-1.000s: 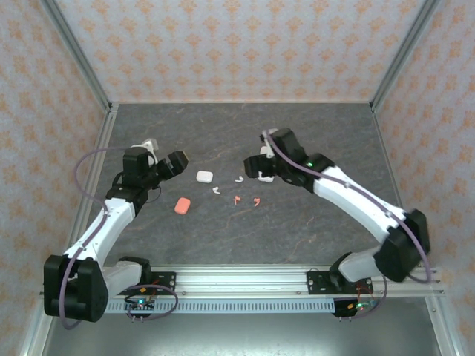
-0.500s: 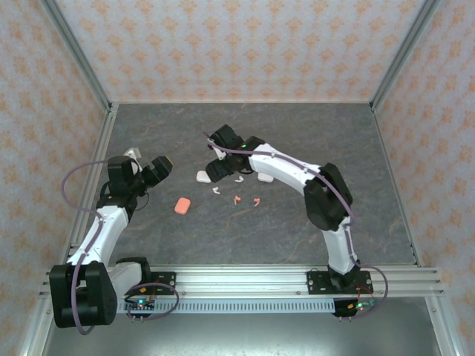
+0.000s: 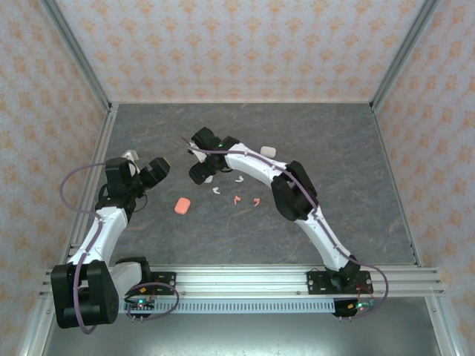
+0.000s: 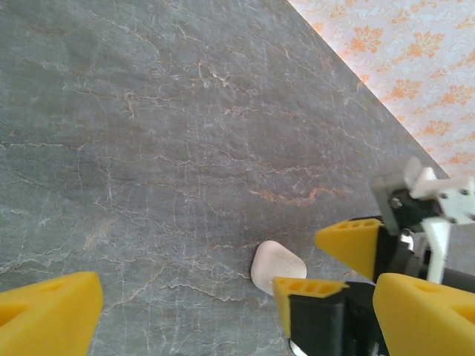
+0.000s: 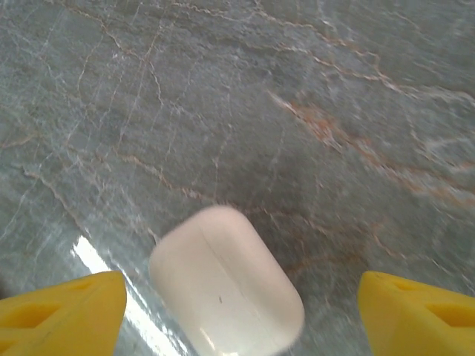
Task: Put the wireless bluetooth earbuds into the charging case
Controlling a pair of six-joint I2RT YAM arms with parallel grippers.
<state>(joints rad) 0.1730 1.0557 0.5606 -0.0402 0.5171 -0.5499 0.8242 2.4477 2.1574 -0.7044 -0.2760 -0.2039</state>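
Looking down, you see the grey marbled table (image 3: 334, 193) first, your right arm (image 3: 260, 167) reaching far across to the left half and your left arm (image 3: 104, 222) bent along its own edge. Your left gripper (image 3: 156, 169) hangs released, jaws wide, nothing between them. Your right gripper (image 3: 199, 170) is spread too, its yellow fingertips (image 5: 70, 311) flanking a white case (image 5: 226, 282) with a gap on each side. A second white case (image 3: 267, 151) lies beside the right arm; a coral case (image 3: 182, 205) lies nearer the bases. The wireless bluetooth earbuds (image 3: 236, 199) lie loose on the table, near side of the right arm: two white, two coral.
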